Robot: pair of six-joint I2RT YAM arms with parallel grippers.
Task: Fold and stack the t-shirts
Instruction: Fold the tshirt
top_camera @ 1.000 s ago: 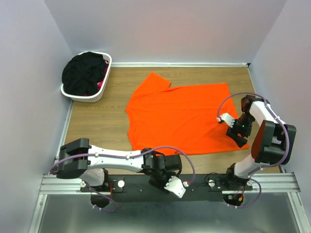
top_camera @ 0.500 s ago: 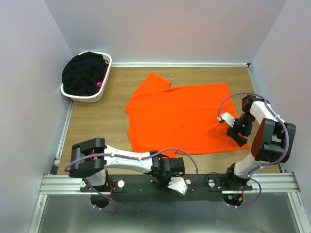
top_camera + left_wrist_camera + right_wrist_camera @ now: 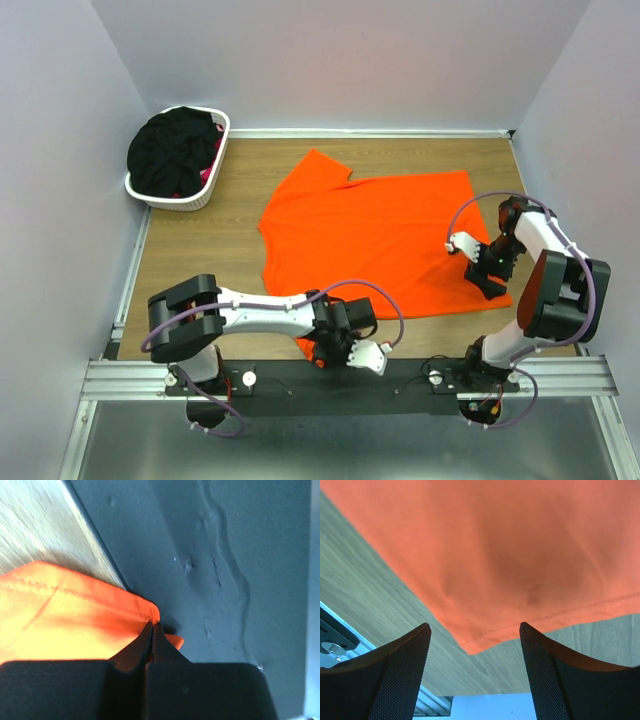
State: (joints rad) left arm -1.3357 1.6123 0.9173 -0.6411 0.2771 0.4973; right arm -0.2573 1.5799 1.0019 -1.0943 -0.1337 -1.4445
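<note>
No text, label, brand, number or sign could be read in any of the three views. The orange t-shirt (image 3: 380,240) was plain cloth, and the close wrist views showed only its stitched hem. The white basket (image 3: 195,198) appeared too small in the overhead view for any marking on it to be made out.

Pale lilac walls (image 3: 350,60) on 3 sides, wood-grain table (image 3: 200,255), aluminium rail (image 3: 590,375) along near edge
</note>
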